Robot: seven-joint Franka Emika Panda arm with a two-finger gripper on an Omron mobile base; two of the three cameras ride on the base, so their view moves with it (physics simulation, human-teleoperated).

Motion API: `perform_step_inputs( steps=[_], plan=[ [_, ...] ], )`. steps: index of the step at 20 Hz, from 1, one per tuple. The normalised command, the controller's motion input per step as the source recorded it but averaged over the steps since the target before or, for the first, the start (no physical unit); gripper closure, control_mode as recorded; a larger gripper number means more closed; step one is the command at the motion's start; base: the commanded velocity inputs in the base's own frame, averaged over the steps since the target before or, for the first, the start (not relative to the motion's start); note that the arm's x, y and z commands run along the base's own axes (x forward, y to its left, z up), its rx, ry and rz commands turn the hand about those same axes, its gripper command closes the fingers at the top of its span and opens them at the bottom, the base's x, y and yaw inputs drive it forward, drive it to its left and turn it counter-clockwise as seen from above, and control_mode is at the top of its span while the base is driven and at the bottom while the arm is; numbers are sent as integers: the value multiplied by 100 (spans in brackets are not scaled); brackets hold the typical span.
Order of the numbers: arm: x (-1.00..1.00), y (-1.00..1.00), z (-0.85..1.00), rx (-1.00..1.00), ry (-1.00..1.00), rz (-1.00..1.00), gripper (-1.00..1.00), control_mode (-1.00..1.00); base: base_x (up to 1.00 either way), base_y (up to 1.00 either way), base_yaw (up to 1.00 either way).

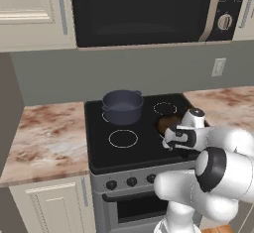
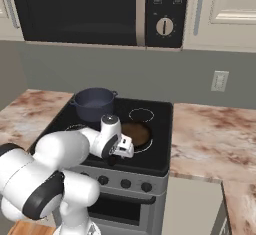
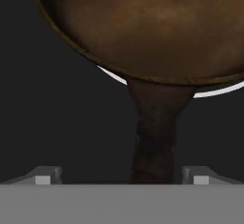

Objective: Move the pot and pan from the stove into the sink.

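Observation:
The dark blue-grey pot (image 1: 122, 106) (image 2: 93, 103) stands on the back left burner of the black stove (image 1: 99, 152) (image 2: 159, 155). On the front right burner sits the brown pan (image 1: 167, 123) (image 2: 136, 133) (image 3: 157, 27), its long handle (image 3: 155, 142) pointing toward the stove's front. My gripper (image 1: 180, 140) (image 2: 123, 149) (image 3: 122, 175) hangs low over that handle, open. In the hand view the handle runs between the two finger tips (image 3: 47, 175), nearer the right one and touching neither. The sink is out of view.
A black microwave (image 1: 141, 9) (image 2: 95, 9) hangs above the stove. Marble counters (image 1: 44, 138) (image 2: 210, 139) lie on both sides. A wall outlet (image 1: 218, 67) (image 2: 219, 80) sits to the right. Oven knobs (image 1: 131, 181) line the range front.

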Motion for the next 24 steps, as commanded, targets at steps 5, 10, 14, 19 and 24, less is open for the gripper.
perform_step_inputs(
  steps=[5,10,14,19,24],
  plan=[
    [-1,0,-65,-1,-10,0,-100,-100,0,0,0],
    [-1,-2,-21,0,-4,0,100,-100,0,0,0],
    [0,0,0,0,0,0,100,-100,0,0,0],
    [0,0,20,1,0,0,100,-100,0,0,0],
    [0,-1,49,3,0,0,100,-100,0,0,0]
  ],
)
